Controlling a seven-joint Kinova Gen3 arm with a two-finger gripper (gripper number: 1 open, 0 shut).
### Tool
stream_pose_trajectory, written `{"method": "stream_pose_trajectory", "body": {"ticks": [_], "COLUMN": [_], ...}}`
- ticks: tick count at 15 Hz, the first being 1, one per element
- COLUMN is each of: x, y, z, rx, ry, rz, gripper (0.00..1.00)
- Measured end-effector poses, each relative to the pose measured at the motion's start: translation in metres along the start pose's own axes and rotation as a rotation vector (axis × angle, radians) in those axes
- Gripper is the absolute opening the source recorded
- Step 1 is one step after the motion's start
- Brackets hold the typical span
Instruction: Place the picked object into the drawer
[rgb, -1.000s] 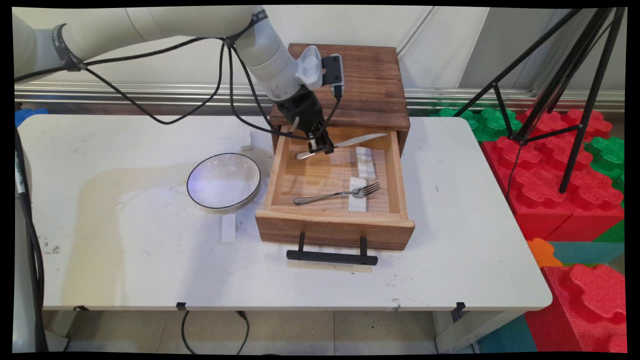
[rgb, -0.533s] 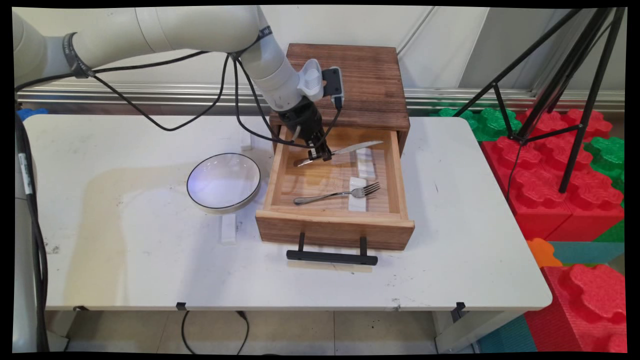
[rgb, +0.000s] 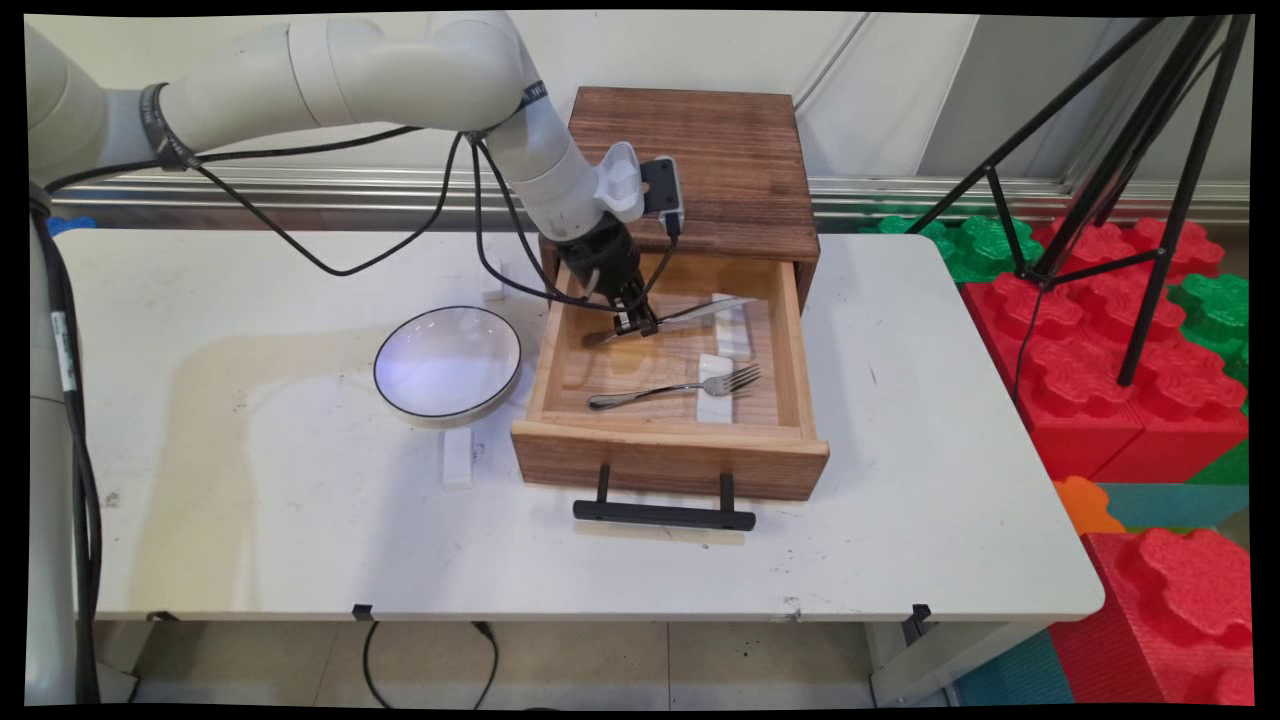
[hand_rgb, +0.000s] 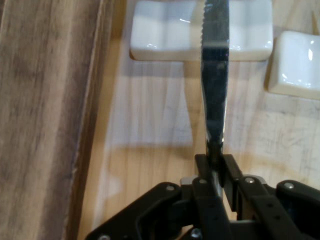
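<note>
Drawer (rgb: 667, 440) — fork (rgb: 676, 386), pincer-held (rgb: 634, 322) knife (rgb: 690, 311)

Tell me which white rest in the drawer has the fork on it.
The front white rest, nearer the drawer's handle, carries the fork across it. The rear white rest sits under the blade of the knife, which the gripper holds.

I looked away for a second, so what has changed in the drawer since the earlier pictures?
The gripper, shut on the knife, has come down into the open drawer, lowering the knife until its blade lies over the far white rest; it has not let go. The fork on the near rest, the bowl and the drawer stayed put.
</note>
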Motion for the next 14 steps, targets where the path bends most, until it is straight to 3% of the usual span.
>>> {"method": "stream_pose_trajectory", "body": {"ticks": [6,7,14], "x": [0.0,0.002,0.008], "y": [0.0,0.0,0.001], "z": [0.016,0.018,0.017], "rx": [-0.012,-0.015,-0.018], "ry": [0.013,0.019,0.054], "rz": [-0.012,-0.01,-0.005], "gripper": [0.0,1.0,1.0]}}
